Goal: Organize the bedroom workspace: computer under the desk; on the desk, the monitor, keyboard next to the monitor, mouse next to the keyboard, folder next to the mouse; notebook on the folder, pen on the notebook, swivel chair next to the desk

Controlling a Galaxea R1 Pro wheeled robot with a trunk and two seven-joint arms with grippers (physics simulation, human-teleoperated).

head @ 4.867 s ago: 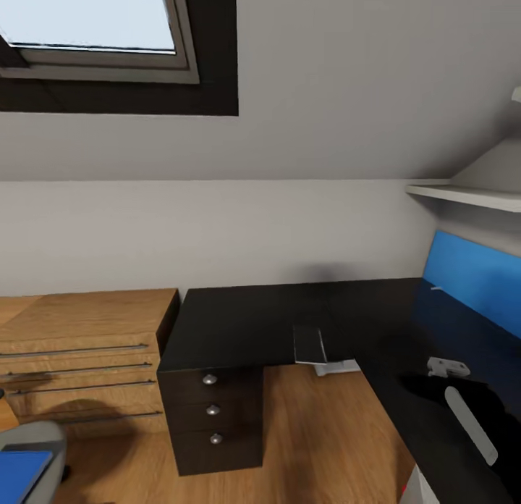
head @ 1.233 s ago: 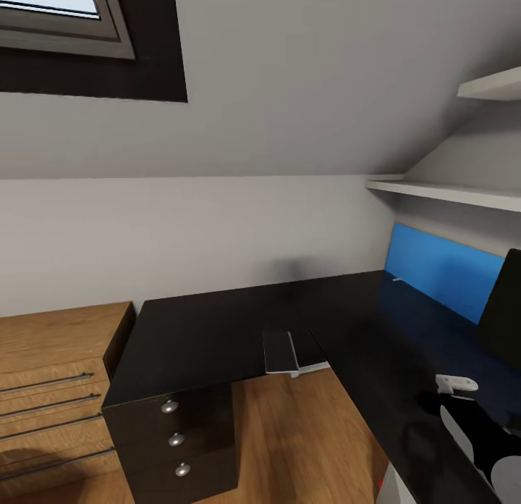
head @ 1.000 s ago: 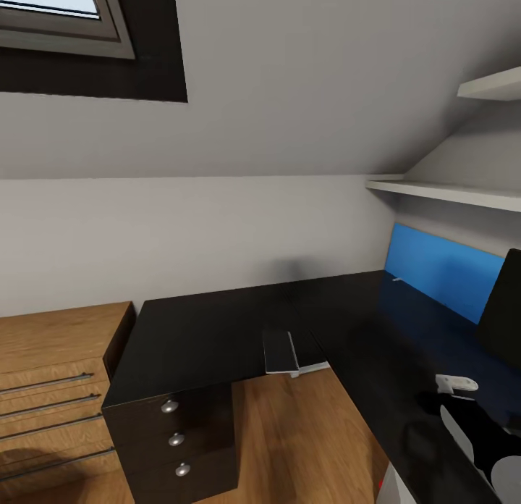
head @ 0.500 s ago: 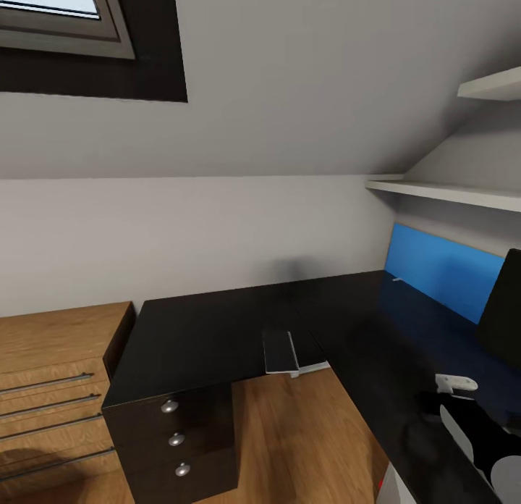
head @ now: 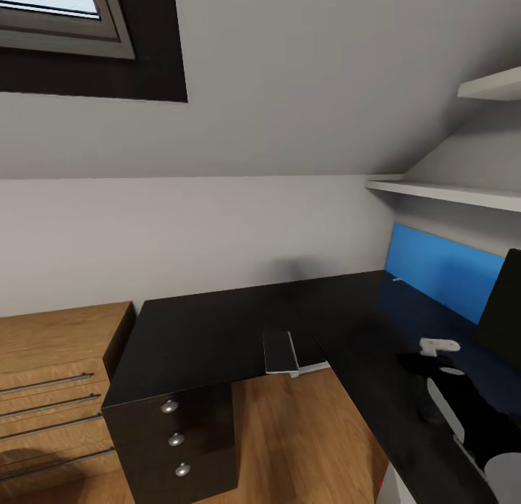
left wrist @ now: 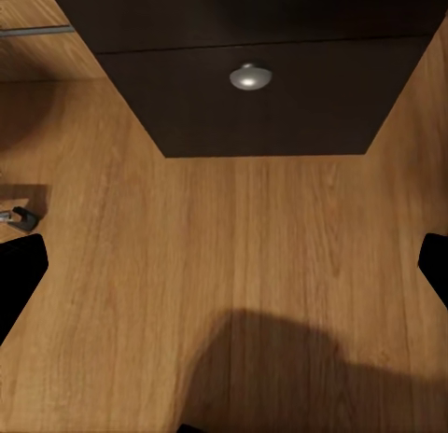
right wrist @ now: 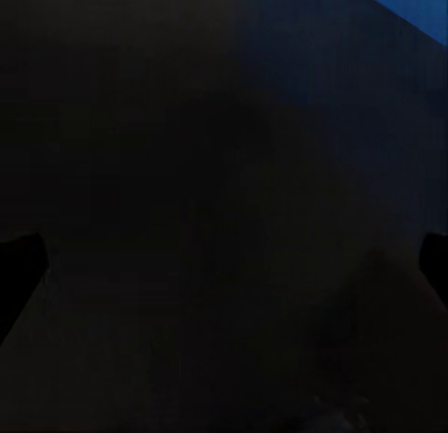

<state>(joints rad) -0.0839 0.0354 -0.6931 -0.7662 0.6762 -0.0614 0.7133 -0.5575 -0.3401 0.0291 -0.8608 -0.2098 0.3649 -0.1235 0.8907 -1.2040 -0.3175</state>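
Desk tabletop (head: 217, 330), glossy black and L-shaped, fills the middle of the head view, its long wing running toward the robot along the right side. Nearest of all, the right arm (head: 463, 424) of black and white segments reaches forward and up from the lower right corner, lying low over that wing of the tabletop. A small white bracket-like part (head: 438, 345) shows at its far end; the right tool's fingers cannot be made out here. In the right wrist view the right tool (right wrist: 224, 256) shows two dark fingertips (right wrist: 19, 265) at opposite edges, spread wide with nothing between them, over the black tabletop (right wrist: 187, 172), with a corner of bright blue panel (right wrist: 415, 8) beyond.

The left wrist view looks down on the light wood plank floor (left wrist: 224, 265). The left tool (left wrist: 224, 265) likewise has its fingertips (left wrist: 17, 274) far apart and empty. Ahead of it stands the dark drawer unit (left wrist: 252, 97) with a round silver knob (left wrist: 250, 76).

Farther off in the head view, that drawer unit (head: 181, 439) carries the tabletop's left end, three knobs in a column. A white bracket (head: 300, 366) sits at the inner corner of the L. Just left of the desk is a low light-wood cabinet (head: 51, 374) with long bar handles. The black edge of a flat monitor (head: 503, 308) stands at the right margin, before the bright blue wall panel (head: 434, 272). Above are white shelves (head: 449, 192), the grey sloped wall and a dark-framed skylight (head: 79, 26).
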